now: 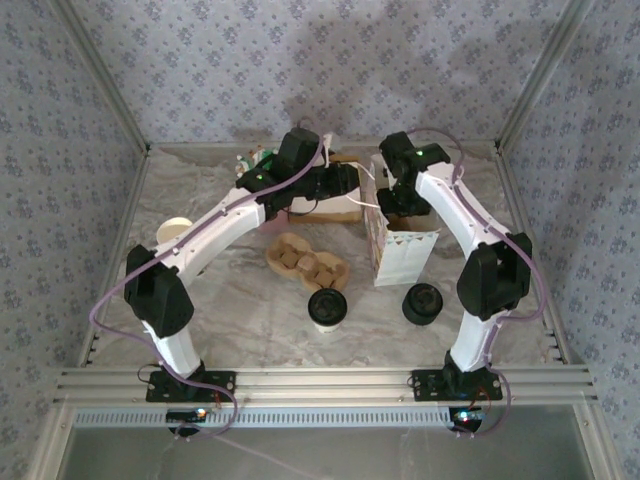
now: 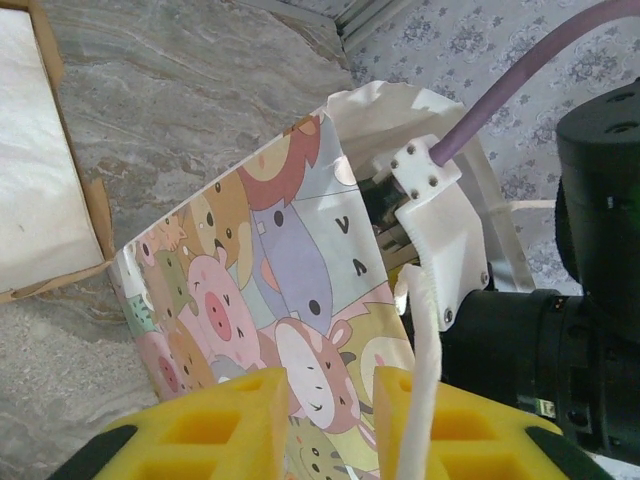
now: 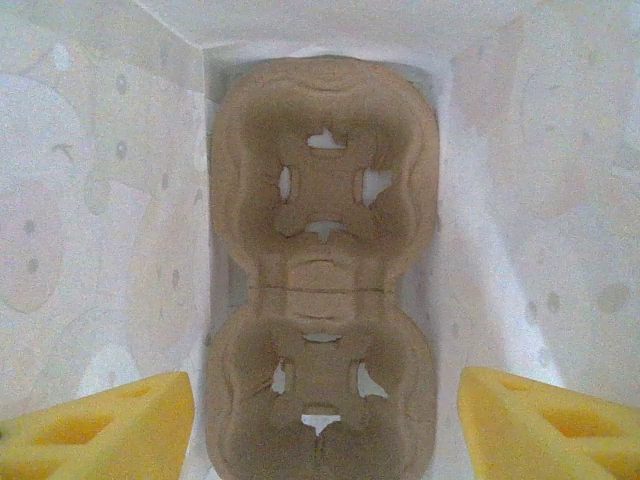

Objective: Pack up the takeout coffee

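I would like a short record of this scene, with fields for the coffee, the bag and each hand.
bag: paper bag upright, pulp carrier lying on its floor
coffee: takeout coffee stands on the table, outside the bag
left hand: bag's white cord handle at its fingers, grip unclear
right hand: open, inside the bag, above the carrier

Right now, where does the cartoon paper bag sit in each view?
Top external: the bag stands right of centre, between the arms.
Left wrist: its cartoon side spans the middle.
Right wrist: its white inner walls surround a cup carrier.
Shared landmark: the right arm, with the right gripper inside the bag.
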Controlling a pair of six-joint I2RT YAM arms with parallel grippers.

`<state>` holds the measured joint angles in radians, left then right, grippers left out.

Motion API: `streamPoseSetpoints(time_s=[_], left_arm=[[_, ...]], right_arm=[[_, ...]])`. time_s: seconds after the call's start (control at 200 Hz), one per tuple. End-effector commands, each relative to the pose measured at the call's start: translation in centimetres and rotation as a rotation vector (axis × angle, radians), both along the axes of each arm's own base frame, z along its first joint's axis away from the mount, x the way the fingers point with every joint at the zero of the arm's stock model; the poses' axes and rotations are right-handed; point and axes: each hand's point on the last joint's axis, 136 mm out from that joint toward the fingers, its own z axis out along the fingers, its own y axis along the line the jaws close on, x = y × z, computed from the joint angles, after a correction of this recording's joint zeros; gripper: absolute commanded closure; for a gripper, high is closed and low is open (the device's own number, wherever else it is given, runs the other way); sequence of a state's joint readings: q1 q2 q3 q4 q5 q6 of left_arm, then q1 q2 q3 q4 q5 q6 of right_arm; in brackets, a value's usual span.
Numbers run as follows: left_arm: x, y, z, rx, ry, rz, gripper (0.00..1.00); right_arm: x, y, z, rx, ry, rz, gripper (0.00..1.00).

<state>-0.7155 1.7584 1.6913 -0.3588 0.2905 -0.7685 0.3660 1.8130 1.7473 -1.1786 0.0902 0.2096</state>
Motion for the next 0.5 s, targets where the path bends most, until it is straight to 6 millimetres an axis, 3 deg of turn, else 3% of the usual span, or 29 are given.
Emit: streamPoseSetpoints(time_s=[0.0,0.22,0.495], left_arm=[[0.2,-0.1,1.0,-0.002,-0.023,-0.011,0.66],[-0.4,0.1,2.1,-0.013,-0.036,-0.02,0.47],[-1.2,0.8,3.7,-0.021,-0.062,-0.023,0.31]], right_arm=[[-0.5,-0.4,2.2,0.008,-0.02,-0.006,0.27],[-1.0,-0.3,5.8,0.044,-0.092,-0.003,0.25],[-1.7,-0.4,11.0,0.099,-0.215,-0.003,0.22]])
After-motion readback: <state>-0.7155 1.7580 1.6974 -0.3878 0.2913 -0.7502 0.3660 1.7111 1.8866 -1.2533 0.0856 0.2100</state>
